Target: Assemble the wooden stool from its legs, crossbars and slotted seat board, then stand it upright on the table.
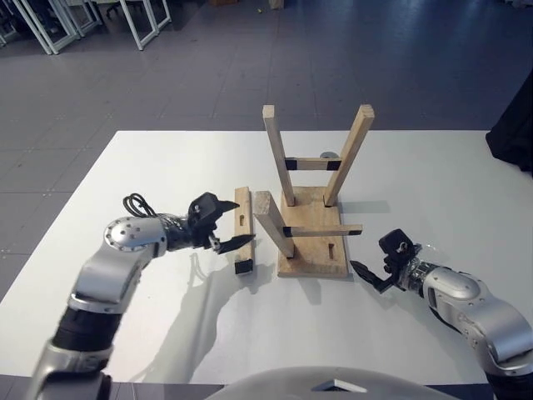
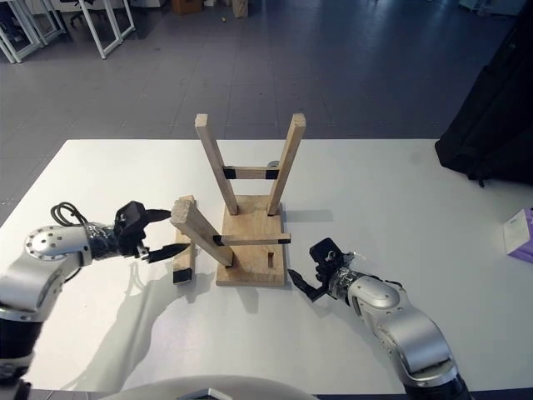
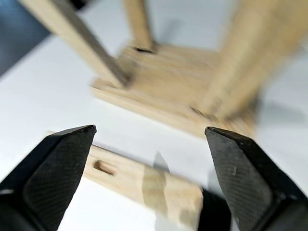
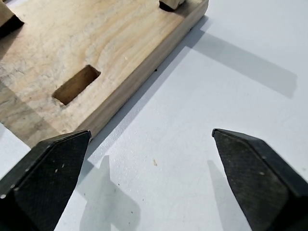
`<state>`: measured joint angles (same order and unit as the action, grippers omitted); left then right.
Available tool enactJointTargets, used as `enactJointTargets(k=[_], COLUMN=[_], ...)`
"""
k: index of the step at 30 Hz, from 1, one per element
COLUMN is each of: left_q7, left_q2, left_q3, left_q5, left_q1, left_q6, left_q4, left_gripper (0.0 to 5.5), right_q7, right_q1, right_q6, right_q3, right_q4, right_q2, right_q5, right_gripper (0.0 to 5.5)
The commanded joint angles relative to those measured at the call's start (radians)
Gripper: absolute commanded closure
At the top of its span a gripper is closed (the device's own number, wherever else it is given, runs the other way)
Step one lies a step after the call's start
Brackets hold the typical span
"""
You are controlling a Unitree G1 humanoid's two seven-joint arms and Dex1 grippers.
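A white tabletop [image 1: 433, 192] holds a partly built wooden stool lying upside down. The slotted seat board [image 1: 312, 254] rests flat near the middle. Two legs [image 1: 277, 154] stand in its far slots, leaning slightly apart and joined by a short crossbar [image 1: 310, 163]. A third leg [image 1: 273, 223] tilts up from the board's near left corner, with a second crossbar [image 1: 323, 230] reaching from it to the right. One slot [image 4: 76, 84] near the right front is open.

A loose leg [image 1: 242, 225] lies flat on the tabletop just left of the board, alongside its edge. The left gripper [image 1: 233, 223] is at this leg, fingers spread apart with the leg beneath them; they are not touching it. The right gripper [image 1: 371, 275] sits low by the board's near right corner, fingers apart, holding nothing, just beside the board's edge.
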<state>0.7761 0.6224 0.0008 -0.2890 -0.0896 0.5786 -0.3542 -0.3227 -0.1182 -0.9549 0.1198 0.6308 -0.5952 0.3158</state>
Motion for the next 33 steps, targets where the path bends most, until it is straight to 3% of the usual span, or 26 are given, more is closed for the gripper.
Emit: enactJointTargets(k=[1,5,7,17,23,29,33], left_q7=[-0.547,-0.673,-0.708,-0.706,-0.699,-0.675,-0.653], left_q2=[-0.375,-0.427,-0.456,-0.568,-0.533,-0.443,-0.492], left_q3=[0.057,-0.078,-0.092,0.021,0.013,-0.073,0.049], left_q5=[0.141,0.221,0.229,0.158,0.171,0.230,0.140], left_q1=[0.153,0.167,0.180,0.276,0.271,0.304,0.319], left_q6=[0.443,0.546,0.597,0.645,0.505,0.331,0.273], left_q4=[-0.357,-0.373,-0.386,-0.216,-0.082,0.024,0.096], left_gripper=[1.30,1.30,1.30,1.30,2.33,3.38,3.45], right_q7=[0.051,0.064,0.061,0.062,0.061,0.064,0.081], right_q1=[-0.053,-0.016,-0.005,-0.002,-0.002,0.073,0.159], right_q6=[-0.027,-0.039,-0.043,-0.050,-0.055,-0.064,-0.106], right_q3=[-0.031,-0.009,-0.013,0.007,-0.008,-0.119,-0.236], right_q4=[0.060,0.056,0.053,0.059,0.063,0.002,-0.030], right_q2=[0.044,0.065,0.063,0.076,0.073,0.088,0.138], right_q5=[-0.012,-0.011,-0.013,-0.022,-0.018,-0.001,0.041], right_gripper=[0.85,0.85,0.85,0.85,0.85,0.85,0.85])
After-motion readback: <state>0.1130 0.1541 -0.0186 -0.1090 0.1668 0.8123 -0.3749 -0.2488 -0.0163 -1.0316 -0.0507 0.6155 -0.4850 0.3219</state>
